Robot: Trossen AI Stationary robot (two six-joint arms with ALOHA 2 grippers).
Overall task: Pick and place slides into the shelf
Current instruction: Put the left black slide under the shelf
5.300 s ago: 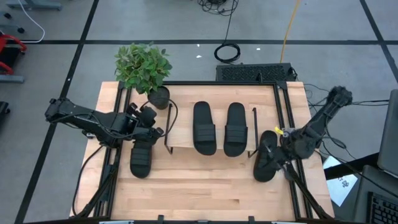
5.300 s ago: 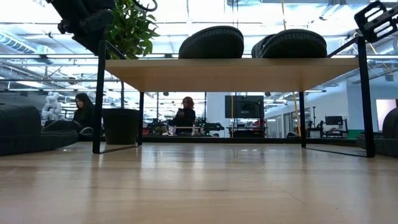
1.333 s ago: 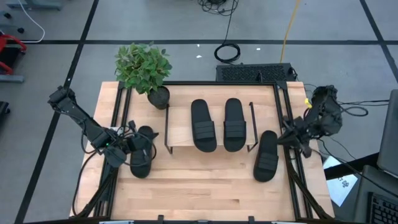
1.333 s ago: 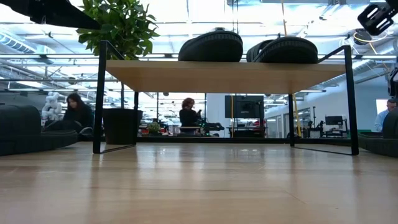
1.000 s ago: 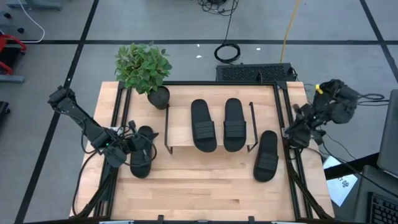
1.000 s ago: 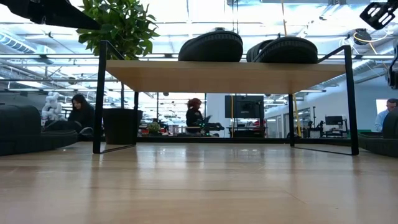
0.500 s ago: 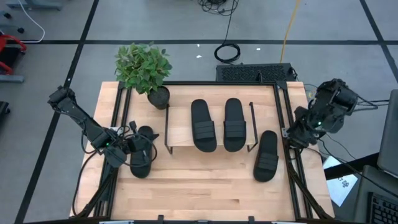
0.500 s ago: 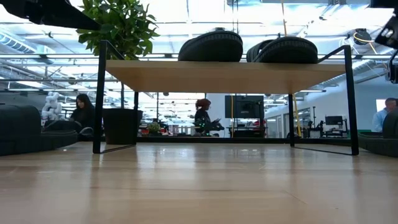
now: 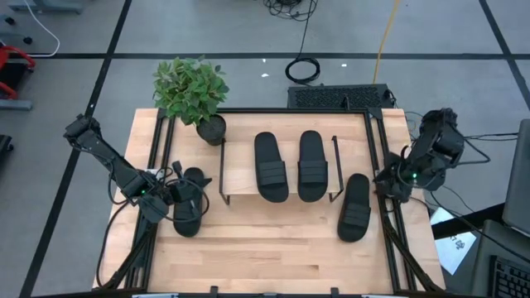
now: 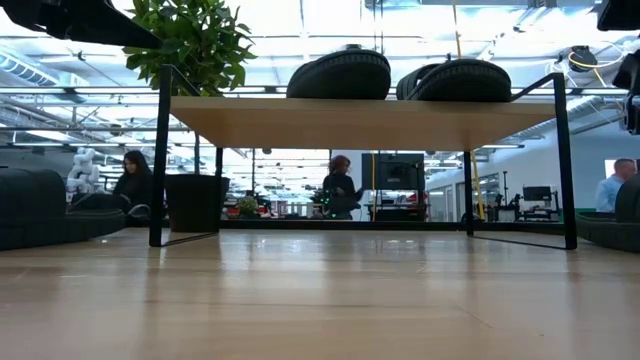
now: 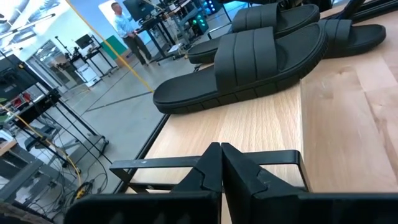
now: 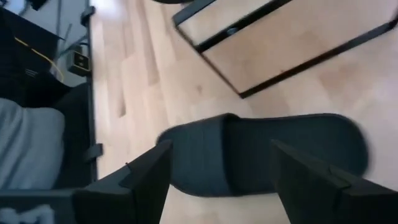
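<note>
Two black slides (image 9: 271, 167) (image 9: 312, 165) lie side by side, soles down, on the light-wood shelf (image 9: 240, 180) at the table's middle; the low view shows them on its board (image 10: 360, 120). A third slide (image 9: 188, 203) lies on the table left of the shelf. My left gripper (image 9: 177, 192) hangs shut over its right side, well above it (image 11: 221, 158). A fourth slide (image 9: 354, 207) lies on the table right of the shelf. My right gripper (image 9: 387, 184) stands open at the table's right edge, slanting down at that slide (image 12: 298, 149), fingers wide apart above it (image 12: 219, 147).
A potted plant (image 9: 192, 91) stands at the table's far left corner, next to the shelf. The shelf's thin black wire legs (image 10: 160, 160) (image 10: 565, 160) stand on the table. Bare wood (image 9: 273, 248) lies near the front edge. People move in the room behind.
My right arm has folded in and its wrist has rolled. The gripper has moved back toward the table's far edge, away from the slide right of the shelf. The slides and the shelf have stayed where they were.
</note>
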